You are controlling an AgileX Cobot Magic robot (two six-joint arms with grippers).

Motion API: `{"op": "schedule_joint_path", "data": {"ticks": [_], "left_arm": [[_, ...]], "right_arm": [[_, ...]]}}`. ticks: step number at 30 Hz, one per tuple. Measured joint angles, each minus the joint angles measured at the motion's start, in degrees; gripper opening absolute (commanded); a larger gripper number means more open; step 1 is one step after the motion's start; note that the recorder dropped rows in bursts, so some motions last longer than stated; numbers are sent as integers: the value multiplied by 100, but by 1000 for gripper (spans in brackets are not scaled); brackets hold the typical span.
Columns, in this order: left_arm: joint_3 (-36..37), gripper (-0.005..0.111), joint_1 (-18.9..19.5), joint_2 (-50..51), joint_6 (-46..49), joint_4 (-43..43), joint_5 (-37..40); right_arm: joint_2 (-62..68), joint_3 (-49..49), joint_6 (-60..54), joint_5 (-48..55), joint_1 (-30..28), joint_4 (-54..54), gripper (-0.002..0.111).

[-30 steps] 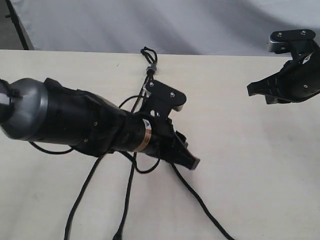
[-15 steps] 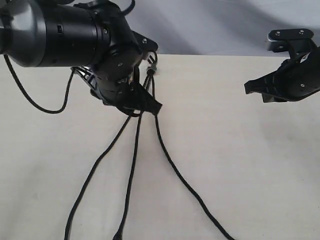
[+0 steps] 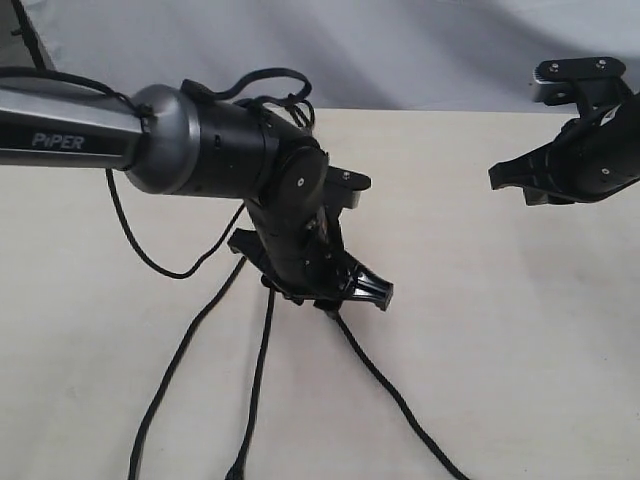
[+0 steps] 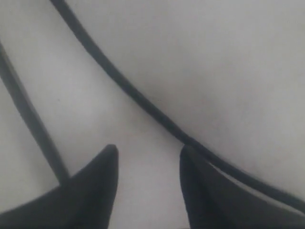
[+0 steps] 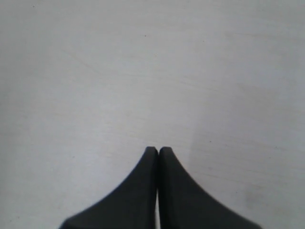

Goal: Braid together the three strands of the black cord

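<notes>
The left arm (image 3: 60, 135) comes in from 9 o'clock and bends down over the middle of the table (image 3: 520, 360). A thin arm cable (image 3: 150, 262) hangs from it in a loop.

The black cord (image 3: 262, 350) lies flat on the table. Its top end is mostly hidden behind the arm. Three strands spread out from under the arm. The left strand (image 3: 180, 360) runs toward 7 o'clock. The middle strand (image 3: 255, 400) runs toward 6 o'clock. The right strand (image 3: 395, 395) runs toward 5 o'clock. All three go off the edge of the picture, so their ends do not show.

The left gripper (image 3: 368, 292) is low over the table and points toward 4 o'clock. Its claw is apart, and only bare table shows in the gap. Close up, one strand (image 4: 133, 93) passes right by the tip of one finger (image 4: 205, 191). The other strand (image 4: 28, 114) slips behind the second finger (image 4: 90, 195). Neither strand is in the gap.

The right gripper (image 3: 497, 178) is at 2 o'clock, well apart from the cord. Its claw is pressed together with nothing in it, and only bare table shows under it.
</notes>
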Motion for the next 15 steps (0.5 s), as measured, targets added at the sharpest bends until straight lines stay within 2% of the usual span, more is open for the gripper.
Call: {"op": "schedule_joint_path", "data": {"ticks": [6, 15], "left_arm": [[0, 41, 0, 160, 0, 44, 225], [0, 41, 0, 170, -86, 626, 886]], "right_arm": [[0, 0, -9, 0, 0, 18, 0], [9, 0, -9, 0, 0, 26, 0]]}}
